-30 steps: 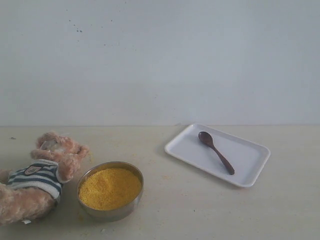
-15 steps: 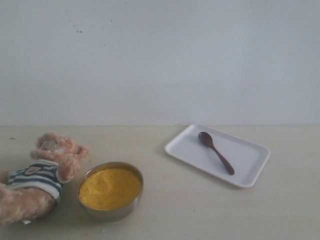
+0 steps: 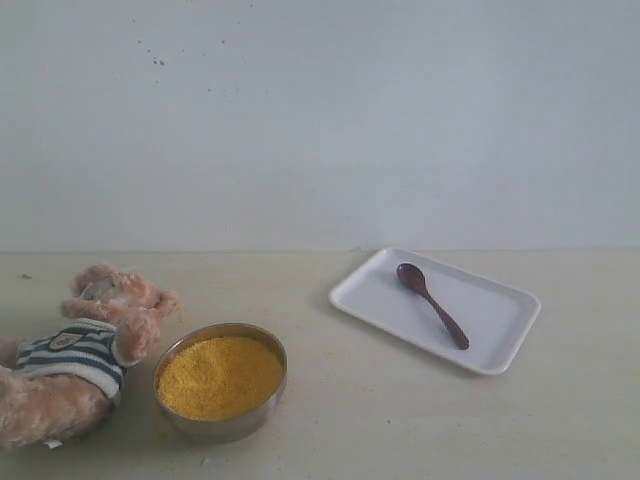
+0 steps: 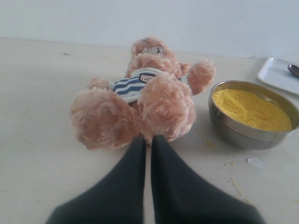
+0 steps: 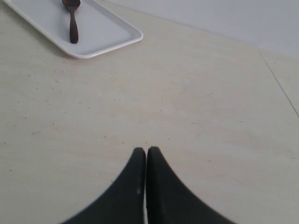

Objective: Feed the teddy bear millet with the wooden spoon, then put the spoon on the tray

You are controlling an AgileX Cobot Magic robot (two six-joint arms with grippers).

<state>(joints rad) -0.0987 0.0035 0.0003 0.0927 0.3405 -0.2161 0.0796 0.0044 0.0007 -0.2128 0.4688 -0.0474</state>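
The teddy bear (image 3: pixel 75 350) in its striped shirt lies on its back at the table's left, also seen as teddy bear (image 4: pixel 140 98). Beside it stands the metal bowl (image 3: pixel 220 425) full of yellow millet (image 3: pixel 220 375). The wooden spoon (image 3: pixel 432 305) lies on the white tray (image 3: pixel 500 320) at the right; the right wrist view shows the spoon (image 5: pixel 73 21) and tray (image 5: pixel 105 32) too. My left gripper (image 4: pixel 148 139) is shut with nothing in it, its tips just short of the bear's feet. My right gripper (image 5: pixel 146 150) is shut and empty over bare table, well away from the tray. Neither gripper shows in the exterior view.
Scattered millet grains (image 4: pixel 231 165) lie on the table near the bowl (image 4: pixel 252 133). A plain pale wall stands behind the table. A seam in the tabletop (image 5: pixel 280 81) runs off to one side of my right gripper.
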